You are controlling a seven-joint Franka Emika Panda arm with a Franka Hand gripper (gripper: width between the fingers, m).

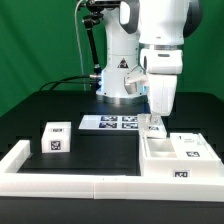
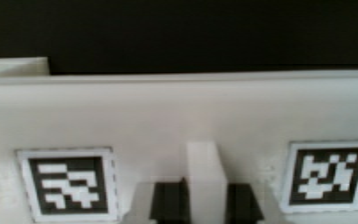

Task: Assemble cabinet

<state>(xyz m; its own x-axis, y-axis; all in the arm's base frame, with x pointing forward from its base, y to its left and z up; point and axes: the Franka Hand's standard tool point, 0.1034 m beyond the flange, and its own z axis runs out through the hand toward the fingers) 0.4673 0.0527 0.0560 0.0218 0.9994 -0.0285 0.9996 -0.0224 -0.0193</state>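
Note:
The white cabinet box body [image 1: 178,155] lies at the exterior view's right, with tags on its top and front. My gripper [image 1: 155,124] reaches straight down onto its far left part. In the wrist view the body [image 2: 176,115] fills the lower two thirds of the picture, with two tags [image 2: 66,182] on it. A thin upright white rib [image 2: 202,180] stands between my two dark fingers [image 2: 158,203]. The fingers sit flush against the rib on both sides, so the gripper is shut on it. A small white cabinet block [image 1: 57,137] with tags stands apart at the exterior view's left.
The marker board [image 1: 108,122] lies behind the gripper near the robot's base. A long low white border rail [image 1: 70,183] runs along the table's front and turns back at the left. The table is black, with a green backdrop behind it.

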